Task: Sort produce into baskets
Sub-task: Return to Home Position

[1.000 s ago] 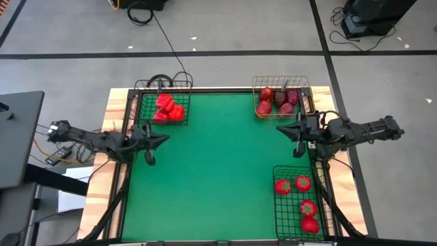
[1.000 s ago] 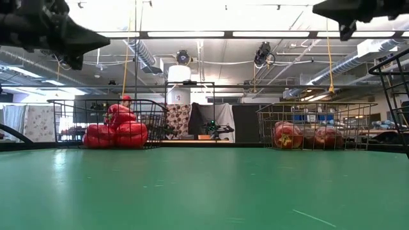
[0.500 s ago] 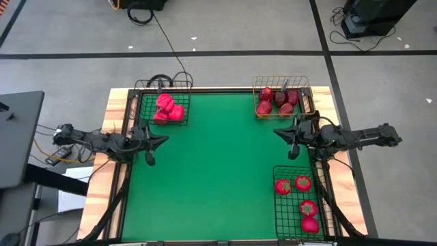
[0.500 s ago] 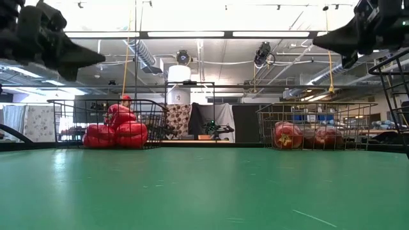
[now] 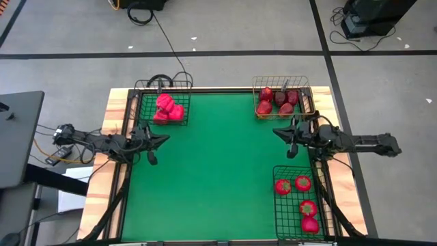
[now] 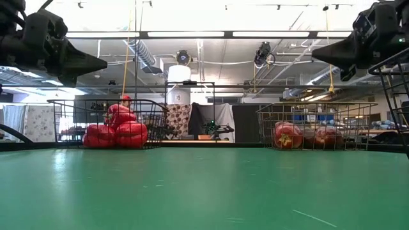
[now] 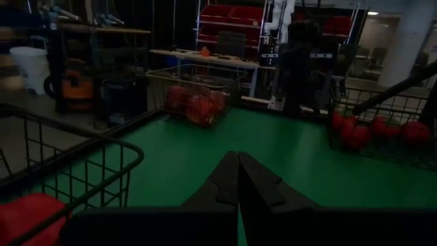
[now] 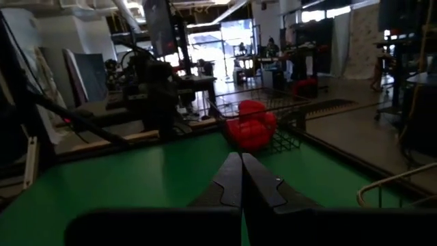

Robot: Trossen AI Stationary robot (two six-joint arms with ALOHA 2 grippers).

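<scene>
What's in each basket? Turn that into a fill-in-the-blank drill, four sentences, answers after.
The gold basket holds dark red ____.
The long black basket holds ____ tomatoes.
The peppers lie in the squarish black basket, on the ____ arm's side.
The left claw and right claw are both ____, holding nothing.
Missing words: apples; four; left; shut.

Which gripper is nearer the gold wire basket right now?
Right. The right gripper, shut, hangs close beside the gold basket, just off its edge. The left gripper, also shut, is far across, next to the squarish black basket.
</scene>
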